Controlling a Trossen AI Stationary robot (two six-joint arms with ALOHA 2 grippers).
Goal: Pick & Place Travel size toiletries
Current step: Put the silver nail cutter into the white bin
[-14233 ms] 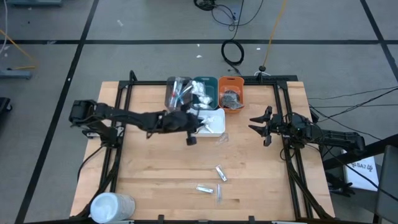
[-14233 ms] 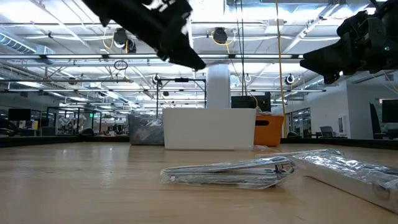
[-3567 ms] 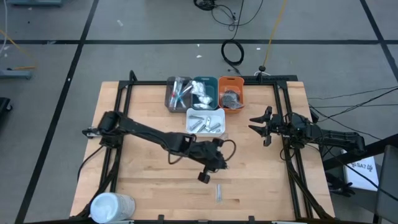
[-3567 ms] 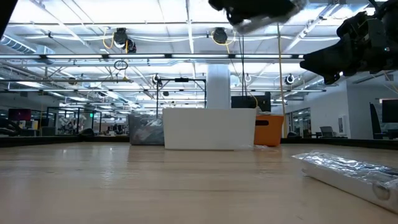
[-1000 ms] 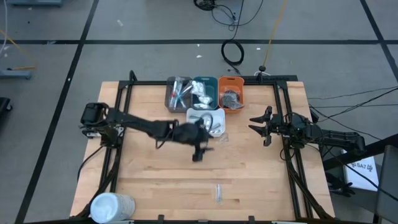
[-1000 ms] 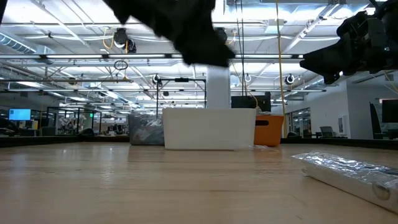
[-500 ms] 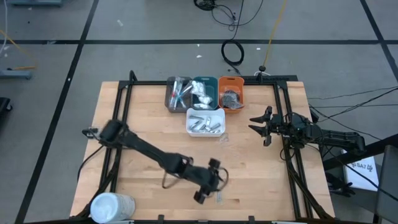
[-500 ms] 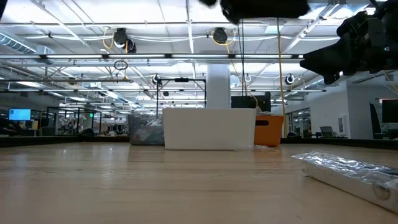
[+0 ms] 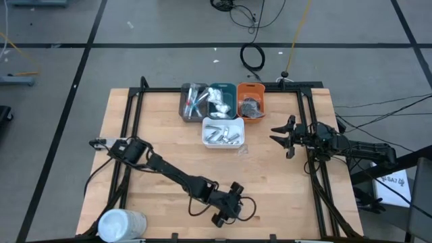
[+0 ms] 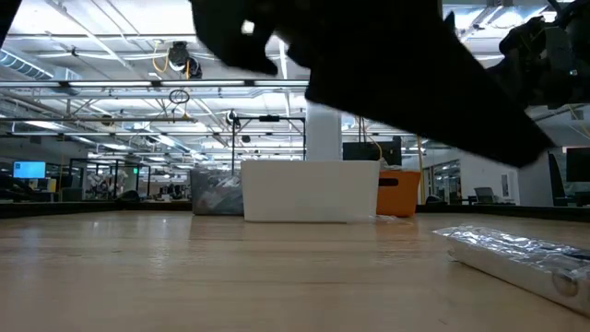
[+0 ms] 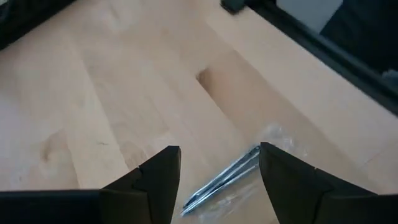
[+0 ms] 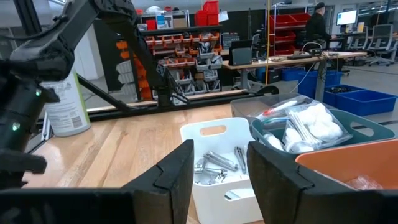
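Last loose item: a silver sachet point(image 11: 231, 179) in clear crinkled wrap lies flat on the bare table point(image 9: 162, 148), near its front edge and well apart from the trays. In the low view it shows as a foil-wrapped strip point(image 10: 521, 256) resting on the wood.

Why it lies there: it looks like the only toiletry left outside a tray, so it is probably the next one to be picked.

Left gripper point(image 11: 219, 177): directly over the sachet, fingers about half open. The sachet sits in the gap between them with neither finger touching it, but lies diagonally, so they must turn to close across its narrow width.

Left arm pose: stretched long and low from its base at the table's left side, reaching diagonally to the front centre point(image 9: 228, 208). In the low view it fills the upper frame as a dark mass.

White tray point(image 9: 223, 132): mid-table, holding several silver sachets. Judging by its contents, this is where the last one belongs.

Back row: grey tray point(image 9: 193, 101), teal tray point(image 9: 221, 98) and orange tray point(image 9: 250, 102) stand side by side just behind the white one, each already holding sorted items.

Right gripper point(image 9: 282, 137): waits at the table's right side, fingers parted and empty, facing the trays.

White cylinder point(image 9: 121, 223): front left corner, clear of the work.
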